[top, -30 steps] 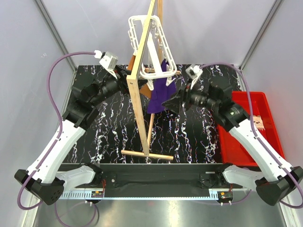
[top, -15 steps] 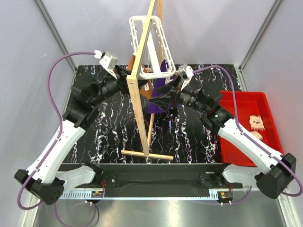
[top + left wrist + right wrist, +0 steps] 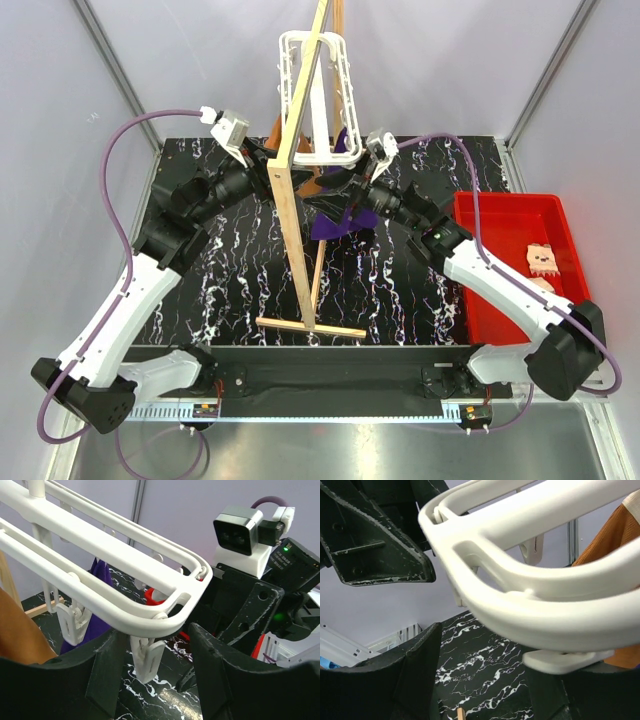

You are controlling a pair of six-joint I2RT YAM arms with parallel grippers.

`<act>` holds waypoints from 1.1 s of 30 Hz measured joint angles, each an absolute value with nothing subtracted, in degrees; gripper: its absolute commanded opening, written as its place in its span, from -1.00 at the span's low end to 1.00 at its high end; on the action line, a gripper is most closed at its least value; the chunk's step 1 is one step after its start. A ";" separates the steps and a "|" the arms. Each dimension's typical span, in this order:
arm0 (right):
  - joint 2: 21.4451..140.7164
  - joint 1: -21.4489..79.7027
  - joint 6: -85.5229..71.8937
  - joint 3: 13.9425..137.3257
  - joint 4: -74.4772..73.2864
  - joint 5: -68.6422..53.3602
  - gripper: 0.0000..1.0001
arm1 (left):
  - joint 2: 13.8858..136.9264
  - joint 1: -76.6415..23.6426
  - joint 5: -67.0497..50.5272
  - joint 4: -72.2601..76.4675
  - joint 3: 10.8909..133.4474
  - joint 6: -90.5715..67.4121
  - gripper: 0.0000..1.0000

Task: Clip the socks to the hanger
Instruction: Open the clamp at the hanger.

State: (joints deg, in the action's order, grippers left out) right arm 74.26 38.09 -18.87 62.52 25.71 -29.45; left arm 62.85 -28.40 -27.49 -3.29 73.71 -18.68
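Socks (image 3: 541, 260), small ones with peach cuffs bearing dark marks, lie in a red plastic bin (image 3: 500, 300) at the right side of the black, white-veined table (image 3: 400, 290). They are well apart from both arms and touched by neither.

The white plastic drying hanger (image 3: 90, 587), a frame of thin bars with small dangling clips, hangs at the back centre of the table from a pale wooden stand (image 3: 290, 220). A plain purple cloth (image 3: 335, 222) and an orange-brown cloth (image 3: 20, 640) hang from it.

Both arms reach in to the hanger, one from each side.

The left tool (image 3: 155, 645) is raised under a rounded corner of the frame with its fingers (image 3: 107, 670) well apart. One white clip (image 3: 147, 657) dangles between them with a gap on either side, so nothing is gripped.

The right tool (image 3: 487, 670) sits under the opposite side of that end of the frame, and its black fingers (image 3: 417, 670) are also spread, with the thick white bar crossing above them. A flat clip tab (image 3: 565, 660) lies just over its right-hand finger, though whether they touch cannot be told. This tool holds nothing.

From the left wrist, the right arm's grey wrist camera (image 3: 237, 530) shows just beyond the hanger's corner.
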 measured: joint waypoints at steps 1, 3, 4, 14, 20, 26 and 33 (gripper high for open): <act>74.61 38.09 -19.16 62.65 25.96 -29.47 0.40 | 62.85 -28.38 -27.62 -3.27 73.71 -18.79 0.13; 75.13 38.09 -19.51 62.85 26.55 -29.47 0.41 | 62.85 -28.38 -27.88 -3.25 73.71 -19.11 0.12; 75.31 38.09 -19.70 62.87 26.94 -29.47 0.42 | 62.85 -28.38 -27.97 -3.27 73.71 -19.29 0.12; 74.08 38.13 -20.03 63.00 26.35 -27.81 0.38 | 62.81 -28.38 -28.27 -2.87 73.65 -19.79 0.11; 68.79 38.15 -19.00 61.87 24.03 -27.44 0.37 | 62.19 -28.38 -28.27 -2.76 73.34 -20.18 0.05; 65.41 38.15 -19.77 60.03 24.36 -27.62 0.47 | 62.22 -28.38 -28.27 -2.39 73.34 -21.87 -0.05; 60.90 38.72 -21.78 51.99 24.62 -27.11 0.52 | 62.39 -28.38 -28.29 -2.11 73.34 -23.73 -0.21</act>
